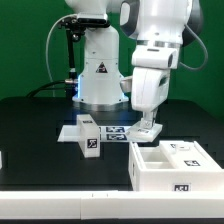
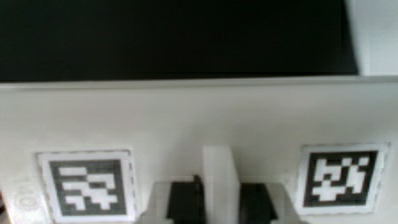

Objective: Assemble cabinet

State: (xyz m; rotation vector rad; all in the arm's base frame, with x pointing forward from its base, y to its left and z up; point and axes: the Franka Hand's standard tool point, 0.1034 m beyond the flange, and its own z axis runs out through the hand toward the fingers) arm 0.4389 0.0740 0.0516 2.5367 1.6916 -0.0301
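Note:
The cabinet's large white box [image 1: 152, 172] lies open-side up at the front of the exterior view's right, with inner compartments and tags on its faces. My gripper [image 1: 148, 122] reaches down onto a flat white cabinet panel [image 1: 147, 131] just behind the box. In the wrist view the panel [image 2: 178, 115] fills most of the frame, with a tag on each side. A thin raised rib [image 2: 217, 165] of the panel runs between my two dark fingers [image 2: 182, 202]. My gripper [image 2: 219, 198] is shut on that rib. A small white knob is in view on the box.
Another white cabinet part [image 1: 86, 136] with a tag on its front stands on the black table toward the exterior view's left. The marker board [image 1: 113, 128] lies flat behind it, in front of the robot base [image 1: 98, 85]. A white object [image 1: 2, 158] shows at the left edge.

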